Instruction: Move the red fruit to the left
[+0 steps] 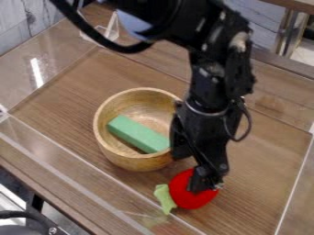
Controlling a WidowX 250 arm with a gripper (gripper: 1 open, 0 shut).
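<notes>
1. The scene is evenly and fairly brightly lit, with no harsh contrast.
2. Pale glare streaks lie along the clear plastic walls [50, 69] at upper left.
3. The black arm [221, 64] is fairly sharp and its details are plainly visible.
4. The wooden tabletop [263, 138] shows only faint, diffuse shadows.
</notes>
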